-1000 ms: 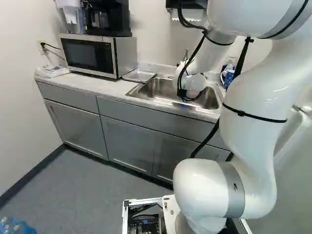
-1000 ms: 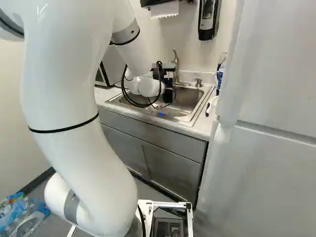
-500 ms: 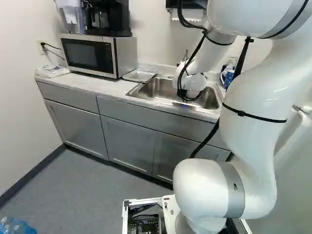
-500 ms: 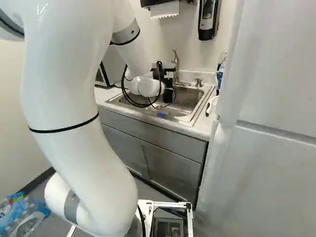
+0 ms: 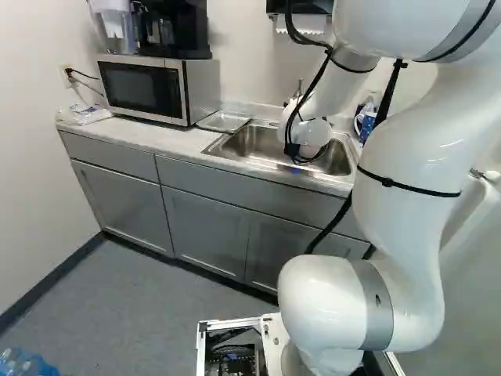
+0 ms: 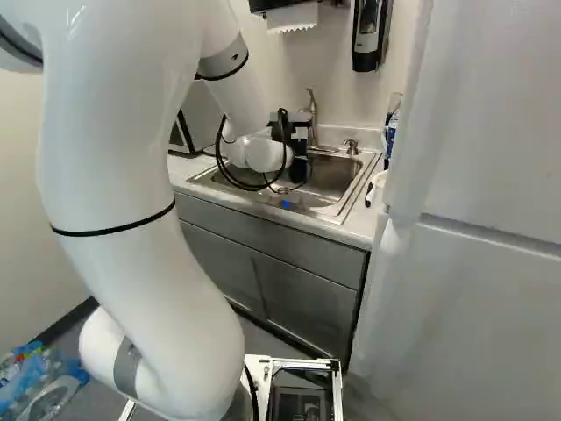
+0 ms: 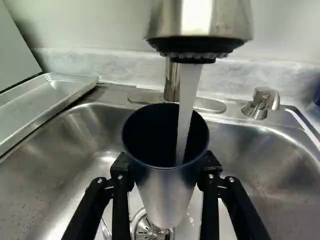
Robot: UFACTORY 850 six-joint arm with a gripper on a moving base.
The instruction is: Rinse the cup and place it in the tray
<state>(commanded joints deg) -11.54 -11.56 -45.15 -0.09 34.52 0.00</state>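
In the right base view my gripper [image 6: 299, 165] hangs over the sink, partly hidden by the wrist and cables. Seen from the wrist, the gripper [image 7: 166, 172] is shut on the cup [image 7: 165, 192], one finger against each side. The cup is metallic with a dark inside, its mouth facing up. A stream of water [image 7: 185, 110] from the faucet [image 7: 200, 25] runs into its mouth. Below lies the sink [image 7: 65, 160] with its drain. The metal tray [image 7: 50, 102] rests on the counter beside the sink, also visible as the tray [image 5: 224, 121] in the left base view.
The faucet handle [image 7: 261, 102] stands behind the basin's rim. A microwave [image 5: 160, 88] sits beside the tray, with a black appliance [image 5: 174, 30] on top. A soap dispenser [image 6: 371, 33] hangs on the wall. A tall white surface [image 6: 482, 210] rises right of the counter.
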